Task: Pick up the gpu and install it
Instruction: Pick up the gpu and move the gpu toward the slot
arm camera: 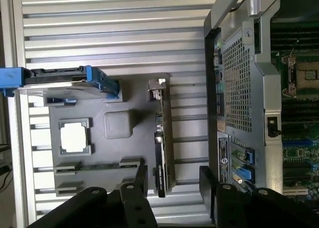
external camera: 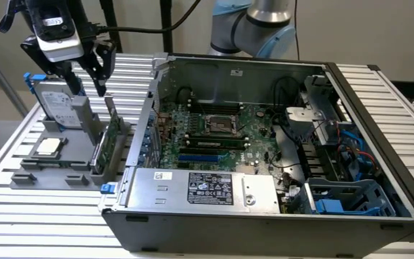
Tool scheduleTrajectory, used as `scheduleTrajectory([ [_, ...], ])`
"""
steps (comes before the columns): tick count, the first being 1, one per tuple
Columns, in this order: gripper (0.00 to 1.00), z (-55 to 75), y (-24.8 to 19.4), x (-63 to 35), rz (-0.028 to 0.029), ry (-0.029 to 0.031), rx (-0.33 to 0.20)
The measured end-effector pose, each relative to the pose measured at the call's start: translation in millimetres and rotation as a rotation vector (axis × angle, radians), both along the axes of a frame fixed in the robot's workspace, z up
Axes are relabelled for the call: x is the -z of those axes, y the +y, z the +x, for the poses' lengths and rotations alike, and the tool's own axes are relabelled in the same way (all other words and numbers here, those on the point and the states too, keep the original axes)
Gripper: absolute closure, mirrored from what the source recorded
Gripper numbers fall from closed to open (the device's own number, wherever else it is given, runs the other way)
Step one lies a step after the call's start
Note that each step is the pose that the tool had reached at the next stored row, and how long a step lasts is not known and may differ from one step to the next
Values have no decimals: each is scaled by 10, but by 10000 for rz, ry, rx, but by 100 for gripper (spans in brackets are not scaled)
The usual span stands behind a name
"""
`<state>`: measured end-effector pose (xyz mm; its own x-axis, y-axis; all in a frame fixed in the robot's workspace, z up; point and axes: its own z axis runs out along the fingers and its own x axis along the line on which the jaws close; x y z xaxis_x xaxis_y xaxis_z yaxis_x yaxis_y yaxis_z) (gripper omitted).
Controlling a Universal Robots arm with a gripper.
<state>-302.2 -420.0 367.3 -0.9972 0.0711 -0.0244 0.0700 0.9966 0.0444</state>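
- Exterior view: closest to the camera is the open computer case (external camera: 264, 229). Its power supply (external camera: 192, 189) runs along the near wall, with the motherboard (external camera: 214, 129) behind. The gpu is not in it.
- Just to the exterior view's left of the case, a grey holder (external camera: 49, 175) sits on the slatted table (external camera: 34, 216). It carries the processor chip (external camera: 49, 145) lying flat and the hard drive (external camera: 56, 105) standing at the far end. The gpu (external camera: 105, 145) stands on edge in the slot on the side nearest the case.
- The gripper (external camera: 88, 91) hangs over the holder with its fingers spread and nothing between them. The gpu is below it and a little toward the case, clearly apart from the fingertips.
- Wrist view: nearest the lens are the two black fingers (arm camera: 142, 185), parted and empty, with the gripper's (arm camera: 174, 188) gap looking straight down.
- Beneath, the gpu (arm camera: 164, 133) shows edge-on as a thin strip. Its long axis runs parallel to the case (arm camera: 239, 88) wall, from the fingers toward its metal bracket (arm camera: 157, 86) at the far end.
- The card's near end falls inside the gap, closer to the finger on the holder (arm camera: 99, 153) side than to the one by the case.
- I judge the gap to lie across the card's thin dimension, so the pads face its flat sides. Height is the main separation, along with that slight off-centre.
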Motion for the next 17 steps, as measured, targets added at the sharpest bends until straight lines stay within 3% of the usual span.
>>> scheduleTrajectory([
  [5,0,-88,0,91,-1,-4,0],
  [17,0,-93,0,309,-2,-3,0],
])
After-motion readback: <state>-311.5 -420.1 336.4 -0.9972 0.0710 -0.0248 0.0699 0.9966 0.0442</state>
